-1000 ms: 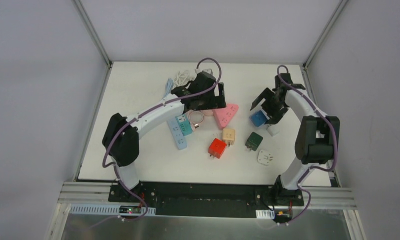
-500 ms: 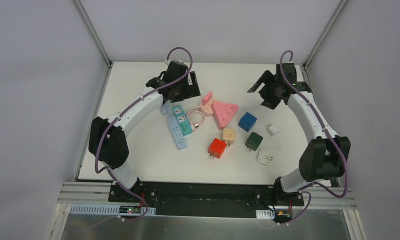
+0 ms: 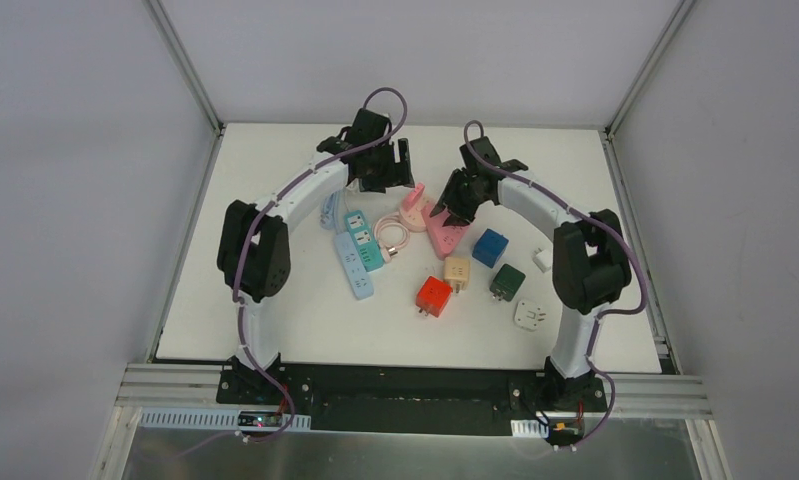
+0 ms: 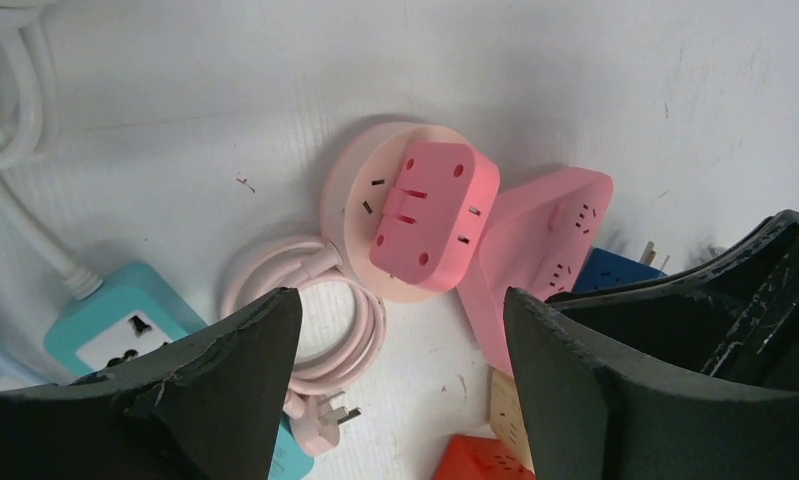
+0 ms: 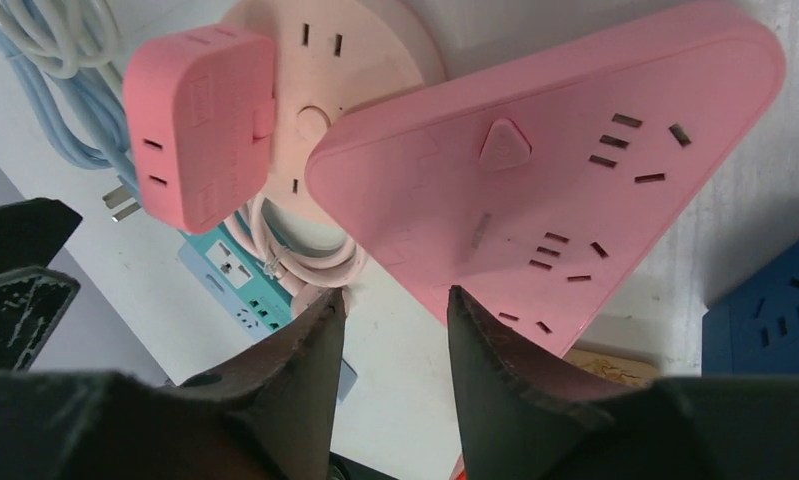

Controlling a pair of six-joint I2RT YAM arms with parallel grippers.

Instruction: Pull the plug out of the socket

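Left wrist view: the left pincer (image 4: 400,300) is released, its jaws spread wide above the pink plug (image 4: 433,215). The plug sits pushed into the round pale-pink socket (image 4: 353,190), toward the counter's far edge and about midway between its side edges. The right pincer (image 5: 394,295) is slightly parted and grasps nothing, over the pink triangular socket block (image 5: 575,170) just beside the round socket. A coiled pink cable (image 4: 310,262) lies on the socket's near-edge side.
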